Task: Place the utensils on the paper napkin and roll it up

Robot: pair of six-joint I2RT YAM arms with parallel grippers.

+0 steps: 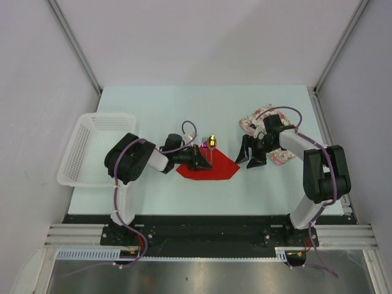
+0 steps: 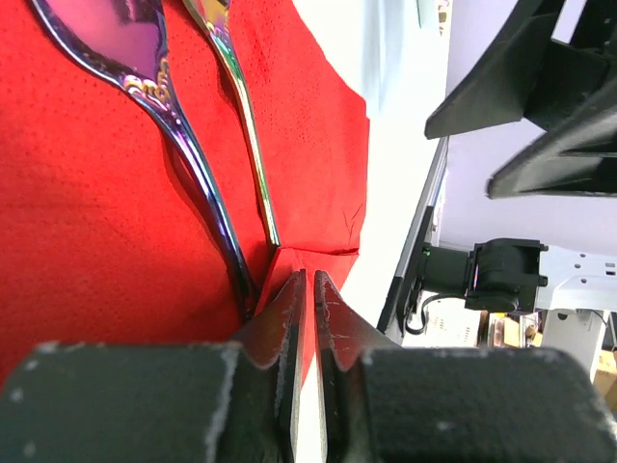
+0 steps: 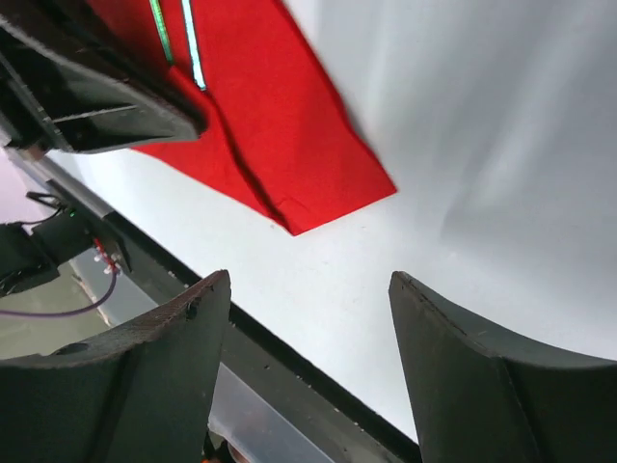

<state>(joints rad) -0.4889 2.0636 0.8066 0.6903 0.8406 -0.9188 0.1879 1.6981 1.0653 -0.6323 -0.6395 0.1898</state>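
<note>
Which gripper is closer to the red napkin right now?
The left. The left gripper sits at the middle of the red napkin, pinching a fold of it. The right gripper hangs open over the bare table, just off the napkin's right corner.

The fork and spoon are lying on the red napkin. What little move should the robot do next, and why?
Probably the right gripper should move to the right corner of the paper napkin and take hold of it. Both utensils lie on the napkin, the left jaws are closed on it, and the right gripper hangs open alongside, holding nothing.
</note>
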